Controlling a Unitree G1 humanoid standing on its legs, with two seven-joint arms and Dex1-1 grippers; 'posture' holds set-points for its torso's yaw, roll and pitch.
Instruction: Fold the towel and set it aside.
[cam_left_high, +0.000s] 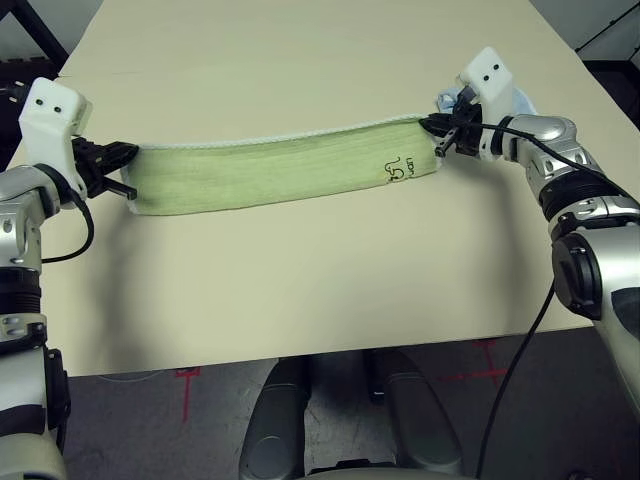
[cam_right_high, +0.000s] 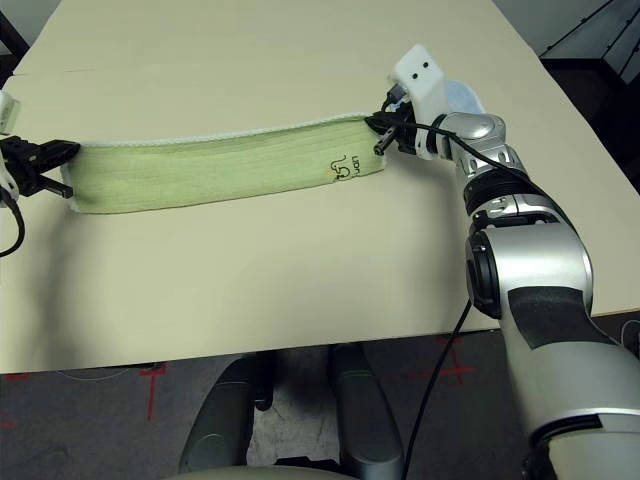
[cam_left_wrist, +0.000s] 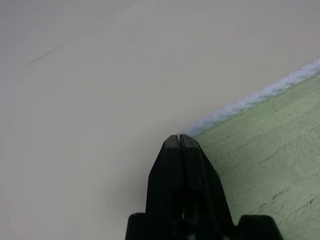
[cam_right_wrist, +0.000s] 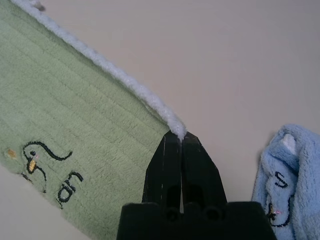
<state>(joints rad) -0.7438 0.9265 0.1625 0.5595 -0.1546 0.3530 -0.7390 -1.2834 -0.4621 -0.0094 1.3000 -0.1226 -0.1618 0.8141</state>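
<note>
The towel (cam_left_high: 270, 170) lies as a long narrow green band across the table (cam_left_high: 300, 290), already folded lengthwise, white stitched edge along the far side, logo (cam_left_high: 397, 170) near its right end. Long axis runs left–right, arm to arm.

Left gripper (cam_left_high: 112, 160) is pinched closed on the far corner of the towel's left end; the left wrist view shows both fingers pressed together right at the white edging. Right gripper (cam_left_high: 437, 130) is likewise clamped tight on the far corner at the right end, by the logo. A small light blue cloth (cam_right_wrist: 287, 175) sits just beside the right gripper, apart from the towel.

Each arm holds its own end, so neither is nearer the middle. Judging by this, the next fold prob. means bringing one end over to the other along that axis, w/ the blue cloth to avoid on the right.
</note>
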